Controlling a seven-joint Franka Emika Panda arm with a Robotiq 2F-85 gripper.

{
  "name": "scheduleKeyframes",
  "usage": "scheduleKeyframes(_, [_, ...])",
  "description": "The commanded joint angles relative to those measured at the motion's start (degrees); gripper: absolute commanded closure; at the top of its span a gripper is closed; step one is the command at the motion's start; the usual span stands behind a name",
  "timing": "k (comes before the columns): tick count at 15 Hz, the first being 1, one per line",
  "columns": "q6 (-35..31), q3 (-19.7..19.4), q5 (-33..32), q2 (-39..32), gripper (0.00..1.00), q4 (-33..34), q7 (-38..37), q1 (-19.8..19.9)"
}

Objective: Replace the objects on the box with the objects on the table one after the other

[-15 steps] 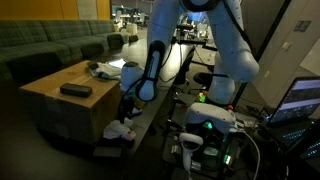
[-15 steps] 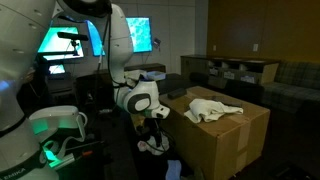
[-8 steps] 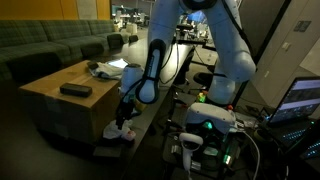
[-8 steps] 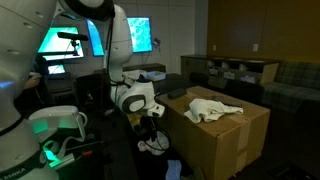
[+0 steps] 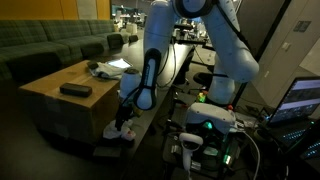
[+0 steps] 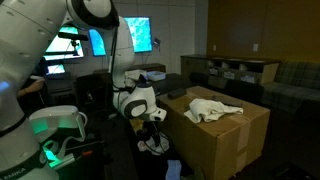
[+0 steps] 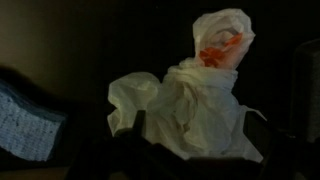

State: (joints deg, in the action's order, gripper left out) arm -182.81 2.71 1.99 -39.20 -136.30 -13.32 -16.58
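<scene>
A cardboard box (image 5: 55, 108) carries a black flat object (image 5: 75, 90) and a light crumpled cloth (image 5: 103, 69); the cloth also shows in an exterior view (image 6: 213, 108). A white crumpled plastic bag with an orange patch (image 7: 200, 90) lies low beside the box, seen in both exterior views (image 5: 120, 131) (image 6: 155, 147). My gripper (image 7: 197, 130) hangs right over it, its fingers apart on either side of the white bag, open. It shows in both exterior views (image 5: 125, 117) (image 6: 155, 133).
A bluish textured object (image 7: 25, 120) lies next to the white bag, and it also shows in an exterior view (image 6: 172, 170). The box wall (image 6: 225, 145) stands close beside the gripper. Sofas, monitors and a lit robot base (image 5: 205, 125) surround the area.
The arm has shifted slightly down toward the white bag beside the box. The things on the box have not moved.
</scene>
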Motion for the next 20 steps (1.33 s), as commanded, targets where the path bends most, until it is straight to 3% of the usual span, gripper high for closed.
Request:
scheduleKeyframes(1, [-2.3,-2.8,2.6,-3.6,0.00,3.2,0.0,-4.0])
scheduleKeyframes(10, [-2.5,-5.6,5.9,-10.4,0.02,7.9,-0.6,-6.1])
scheduleKeyframes(12, [-2.1,-5.6,6.1,-11.0,0.27,8.3,-0.5,-5.7])
scheduleKeyframes(16, [-0.2,-3.4,5.7,-8.3,0.55,6.8,0.3,-2.8])
scheduleKeyframes(20, [4.5,1.7,4.6,-2.0,0.83,2.9,2.5,3.6])
